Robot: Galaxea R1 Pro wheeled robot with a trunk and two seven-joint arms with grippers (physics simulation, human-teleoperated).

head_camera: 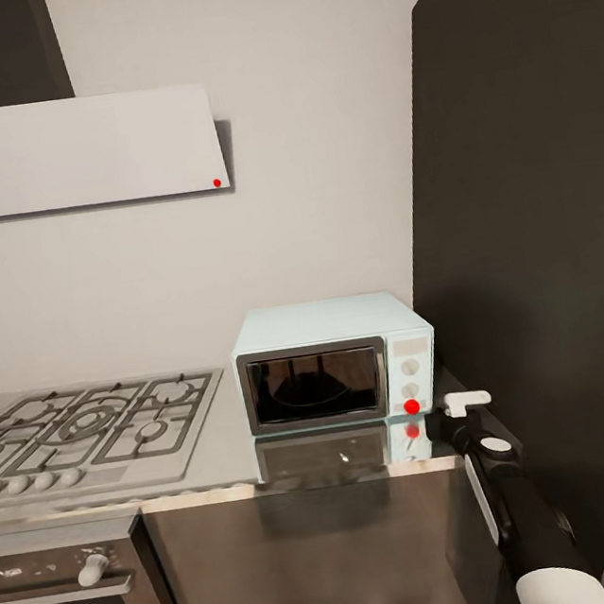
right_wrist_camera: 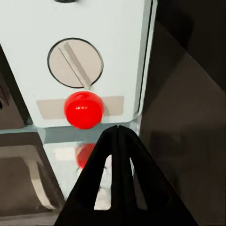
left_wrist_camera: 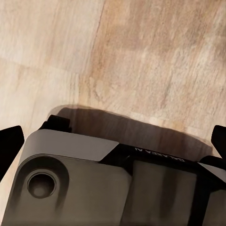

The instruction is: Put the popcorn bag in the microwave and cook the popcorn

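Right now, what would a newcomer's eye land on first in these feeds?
The bright red button on the microwave, low on its white side panel, with the right claw shut and pointing at it from just short of it. Next, the pale mint microwave itself on the glossy countertop, beside the steel gas hob.

Dark glass door of the microwave (head_camera: 334, 363) hides its inside
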